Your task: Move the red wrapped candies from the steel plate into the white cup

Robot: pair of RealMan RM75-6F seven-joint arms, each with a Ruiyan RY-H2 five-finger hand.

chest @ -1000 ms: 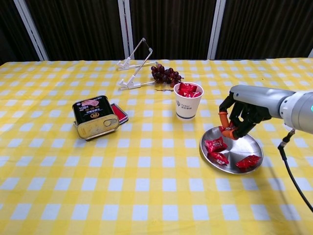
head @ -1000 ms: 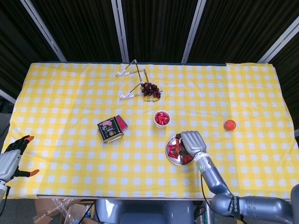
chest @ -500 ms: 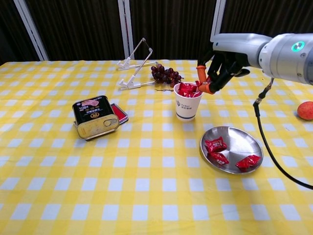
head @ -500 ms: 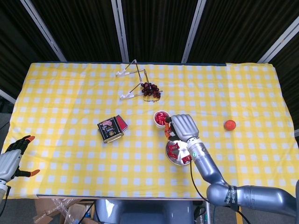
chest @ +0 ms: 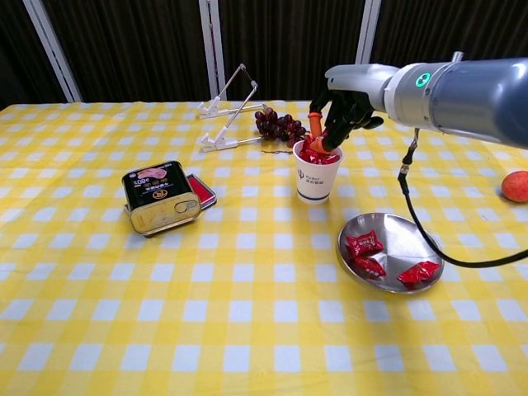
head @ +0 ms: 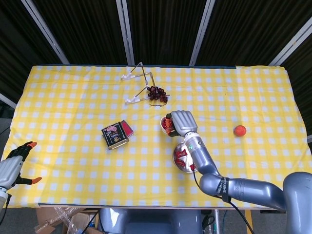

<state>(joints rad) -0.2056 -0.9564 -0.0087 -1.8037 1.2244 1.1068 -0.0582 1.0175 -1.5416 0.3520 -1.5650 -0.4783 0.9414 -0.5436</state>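
Observation:
The white cup (chest: 318,180) stands mid-table with several red wrapped candies heaped in its mouth. My right hand (chest: 346,103) hovers right over it, fingers curled down, its fingertips (chest: 318,145) pinched at the heap's top on what looks like one red candy. In the head view the right hand (head: 181,122) covers most of the cup (head: 165,125). The steel plate (chest: 406,233) lies to the cup's right and nearer me, holding three red candies (chest: 363,243), (chest: 369,266), (chest: 418,272). My left hand (head: 12,165) hangs over the table's left edge, near the front corner, fingers spread, holding nothing.
A meat tin (chest: 161,198) lies on a red lid left of the cup. Dark grapes (chest: 279,125) and a folding wire stand (chest: 227,111) sit behind the cup. An orange fruit (chest: 516,186) rests at the far right. The right arm's cable loops over the plate.
My right hand rose from the steel plate, swung left and back, and now sits over the cup's mouth. Three candies stay on the plate. The left hand has not moved.

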